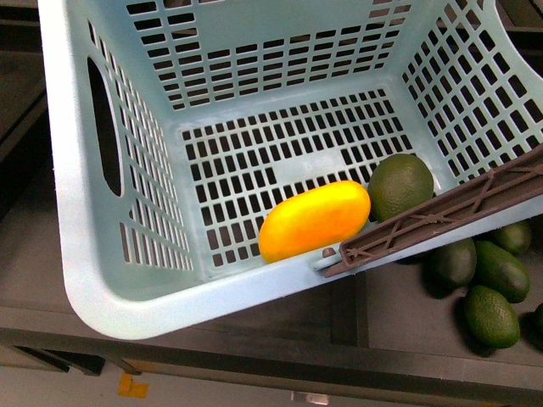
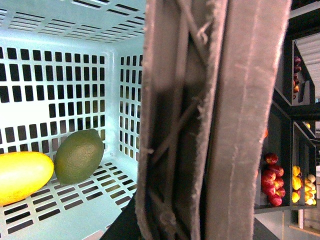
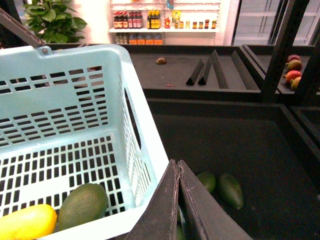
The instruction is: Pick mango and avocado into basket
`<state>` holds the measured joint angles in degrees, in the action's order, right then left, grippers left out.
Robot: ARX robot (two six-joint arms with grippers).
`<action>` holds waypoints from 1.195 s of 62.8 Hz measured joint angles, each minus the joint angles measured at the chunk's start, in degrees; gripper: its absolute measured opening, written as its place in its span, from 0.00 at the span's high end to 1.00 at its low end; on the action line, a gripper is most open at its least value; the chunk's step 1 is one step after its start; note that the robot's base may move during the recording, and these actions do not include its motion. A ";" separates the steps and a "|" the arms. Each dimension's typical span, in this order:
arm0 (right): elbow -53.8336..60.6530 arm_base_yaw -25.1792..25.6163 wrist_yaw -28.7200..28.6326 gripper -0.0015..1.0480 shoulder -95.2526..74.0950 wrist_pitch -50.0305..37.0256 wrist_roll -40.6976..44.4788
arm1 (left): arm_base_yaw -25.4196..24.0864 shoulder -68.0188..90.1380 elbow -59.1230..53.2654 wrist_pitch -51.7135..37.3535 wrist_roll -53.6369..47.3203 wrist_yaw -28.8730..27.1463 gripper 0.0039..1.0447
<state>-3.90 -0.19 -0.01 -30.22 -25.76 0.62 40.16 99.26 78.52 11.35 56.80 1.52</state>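
Note:
The pale teal basket (image 1: pixel 119 297) fills the front view, tilted. On its slotted floor lie the yellow-orange mango (image 1: pixel 314 220) and a dark green avocado (image 1: pixel 400 186), touching each other. The brown ribbed handle (image 1: pixel 450 212) crosses the near right corner. In the left wrist view that handle (image 2: pixel 215 100) fills the middle, and my left gripper (image 2: pixel 190 225) is shut on it; mango (image 2: pixel 22 175) and avocado (image 2: pixel 79 156) show beyond. My right gripper (image 3: pixel 177 167) is shut and empty, just outside the basket rim (image 3: pixel 147 150), above loose avocados (image 3: pixel 230 190).
Several loose avocados (image 1: pixel 479 280) lie on the dark shelf to the right of the basket. Dark display bins with dividers (image 3: pixel 205 70) stretch beyond. Red fruit (image 3: pixel 292 67) sits in a far bin, and more red and yellow fruit (image 2: pixel 272 180) on side shelves.

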 joint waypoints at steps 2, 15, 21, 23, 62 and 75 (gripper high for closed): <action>0.17 0.00 0.02 0.98 0.66 0.44 0.00 | 0.02 0.00 0.00 0.00 0.02 0.00 0.87; 1.79 0.00 0.02 0.98 6.25 4.42 0.00 | 0.02 0.00 0.00 0.00 0.02 0.00 0.87; 2.91 0.00 0.02 0.98 7.65 3.67 0.00 | 0.00 0.00 0.00 0.00 0.02 -0.02 0.87; 2.91 0.00 0.07 0.98 8.20 3.93 0.00 | 0.00 0.00 0.00 0.00 0.00 -0.02 0.87; 2.91 0.00 0.02 0.98 19.47 15.02 0.00 | 0.00 0.00 0.00 0.00 0.02 0.00 0.87; 2.91 0.02 0.04 0.98 29.70 25.57 -0.02 | -0.04 0.00 0.00 0.00 0.02 0.00 0.87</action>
<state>-0.99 -0.16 0.03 -0.51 -0.19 0.60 40.12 99.26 78.52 11.35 56.82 1.52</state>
